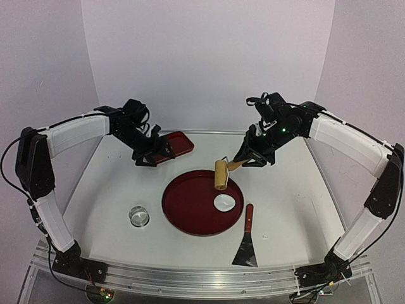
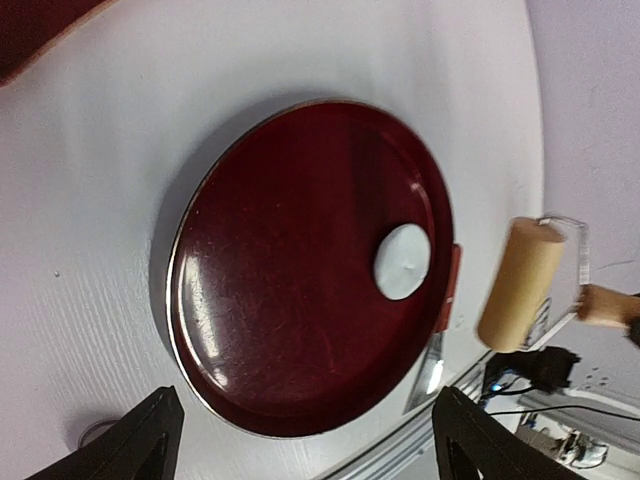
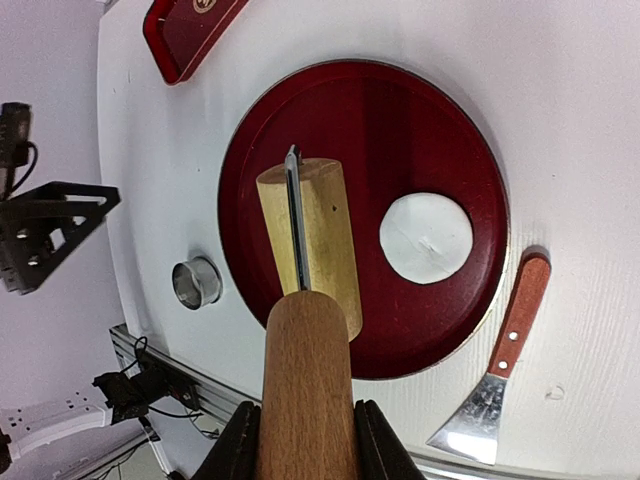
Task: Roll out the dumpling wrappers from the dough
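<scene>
The dough (image 1: 224,202) is a flat, roughly round white patch at the right side of the round red tray (image 1: 190,202). It is also in the left wrist view (image 2: 402,261) and the right wrist view (image 3: 427,238). My right gripper (image 1: 248,158) is shut on the wooden handle of a roller (image 1: 221,174) and holds it in the air over the tray's far rim, apart from the dough. The fingers (image 3: 232,450) clamp the handle and the drum (image 3: 308,240) hangs behind the dough. My left gripper (image 1: 152,155) is open and empty. No neat small wrapper disc shows.
A metal ring cutter (image 1: 139,216) stands left of the round tray. A red-handled scraper (image 1: 246,244) lies to its right near the front edge. A rectangular red tray (image 1: 174,145) lies at the back beside my left gripper.
</scene>
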